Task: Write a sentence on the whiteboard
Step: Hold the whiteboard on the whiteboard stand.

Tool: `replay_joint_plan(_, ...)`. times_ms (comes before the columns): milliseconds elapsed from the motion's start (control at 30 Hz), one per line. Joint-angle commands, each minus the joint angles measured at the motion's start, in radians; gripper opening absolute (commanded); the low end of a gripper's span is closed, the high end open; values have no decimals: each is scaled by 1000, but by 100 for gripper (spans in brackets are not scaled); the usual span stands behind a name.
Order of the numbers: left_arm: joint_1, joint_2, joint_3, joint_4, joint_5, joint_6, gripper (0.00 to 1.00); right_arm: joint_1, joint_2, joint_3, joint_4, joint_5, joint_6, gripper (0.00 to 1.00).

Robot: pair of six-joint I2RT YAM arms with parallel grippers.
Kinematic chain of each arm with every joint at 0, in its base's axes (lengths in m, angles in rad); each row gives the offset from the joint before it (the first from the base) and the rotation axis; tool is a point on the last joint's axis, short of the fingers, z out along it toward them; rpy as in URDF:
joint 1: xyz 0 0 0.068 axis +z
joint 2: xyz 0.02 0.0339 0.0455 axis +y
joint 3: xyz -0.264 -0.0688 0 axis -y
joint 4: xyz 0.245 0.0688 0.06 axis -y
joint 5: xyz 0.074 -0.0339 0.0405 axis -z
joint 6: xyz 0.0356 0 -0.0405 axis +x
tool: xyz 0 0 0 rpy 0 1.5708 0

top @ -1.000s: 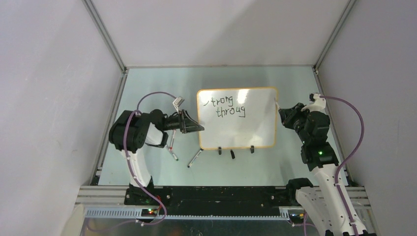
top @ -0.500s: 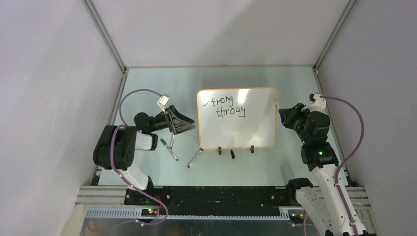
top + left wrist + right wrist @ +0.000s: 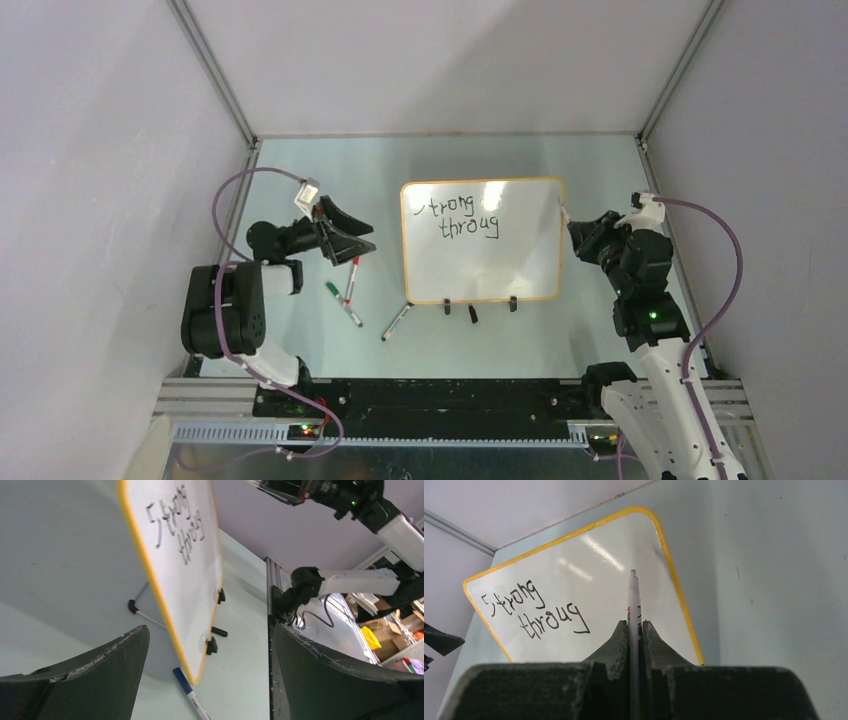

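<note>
whiteboard (image 3: 515, 265) sits mid-table (image 3: 320, 170), long edge toward the arms; in the left wrist view it looks propped at a tilt; sentence (image 3: 462, 218) is on its upper left part, black ink, reading "Strong" over "throug"

right gripper (image 3: 572, 226) is at the board's right rim near the top corner, jaws pinched tight on a marker (image 3: 633, 595); the marker tip points over the upper right of the board, just inside the yellow rim; cannot tell whether the tip touches the surface

left gripper (image 3: 355, 238) hangs well left of the board, apart from it, fingers (image 3: 95, 680) spread wide with nothing between them; it sits above the loose pens

clutter:
- pen (image 3: 397, 321) lying slantwise, top end just beside the board's lower left corner
- left of that, a cluster: red-capped pen (image 3: 352, 275), green-capped pen (image 3: 352, 315) just below; they lie close together, so exact overlap is unclear
- thin grey rod (image 3: 147, 617) with a black end shows past the board's left rim; cannot tell what it is

counts: 1 board; 2 lines of writing; 2 black clip feet (image 3: 446, 306) on the near edge; 1 small loose black piece (image 3: 472, 313) between them; 1 marker held; 3 loose pens
</note>
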Motion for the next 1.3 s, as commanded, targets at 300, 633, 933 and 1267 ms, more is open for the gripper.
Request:
replay_joint_plan(300,38,102,175,42,-5,105,99,4,-25,-7,51,9,13,0)
replay_joint_plan(633,37,180,309,42,-13,155,99,2,-23,-7,52,14,12,0)
replay_joint_plan(933,37,373,599,42,-5,105,99,3,-22,-10,55,8,15,0)
replay_joint_plan(1267,29,579,937,42,-10,18,99,5,6,-14,80,-18,23,0)
